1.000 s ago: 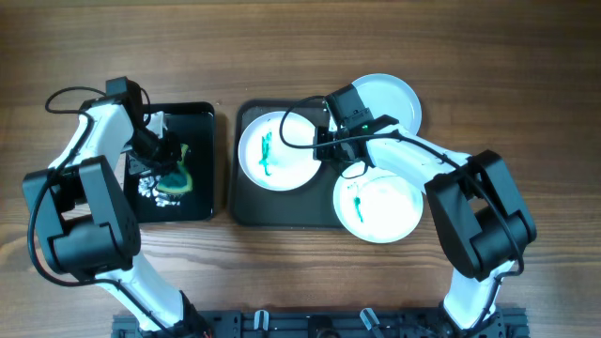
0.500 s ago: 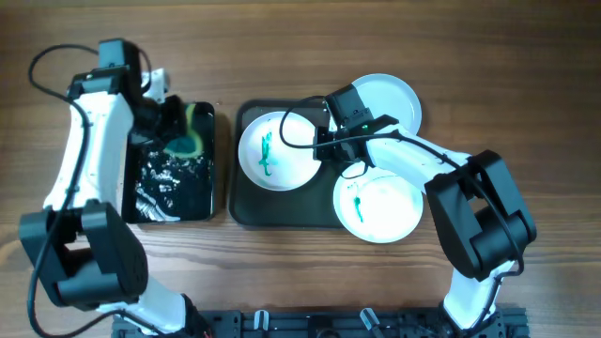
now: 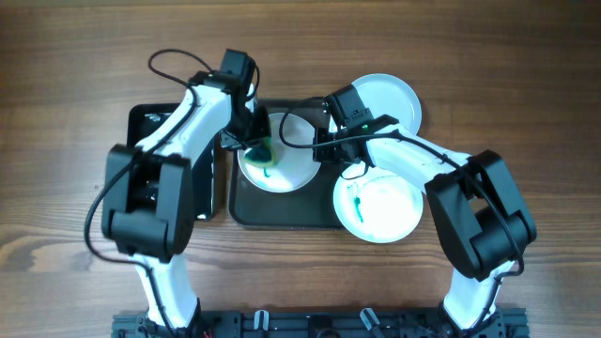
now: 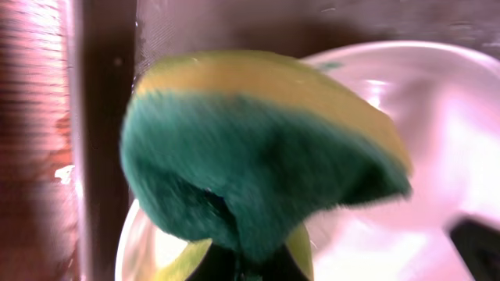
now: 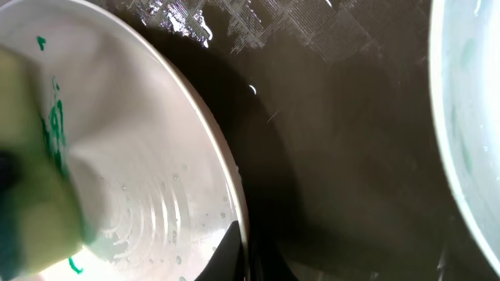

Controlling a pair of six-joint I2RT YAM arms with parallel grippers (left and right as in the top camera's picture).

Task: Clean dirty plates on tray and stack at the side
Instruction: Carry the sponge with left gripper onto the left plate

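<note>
A white plate [image 3: 291, 167] with teal smears lies on the left half of the large dark tray [image 3: 282, 210]. My left gripper [image 3: 254, 141] is shut on a green and yellow sponge [image 3: 261, 152] and holds it on the plate's left part. The left wrist view shows the sponge [image 4: 258, 164] over the plate [image 4: 445, 133]. My right gripper [image 3: 321, 146] is shut on the plate's right rim, as the right wrist view shows [image 5: 241, 248]. A second smeared plate [image 3: 380, 208] overlaps the tray's right front corner. A third, clean plate [image 3: 390, 99] lies on the table at the back right.
A smaller black tray [image 3: 150, 122] with wet foam stands left of the large tray, partly hidden by my left arm. The large tray's wet dark floor [image 5: 344, 133] separates the held plate [image 5: 133, 133] from the second plate's rim [image 5: 469, 117].
My left arm has carried the sponge from the small black tray to the right, onto the white plate on the large tray. The right gripper has stayed on the plate's rim.
</note>
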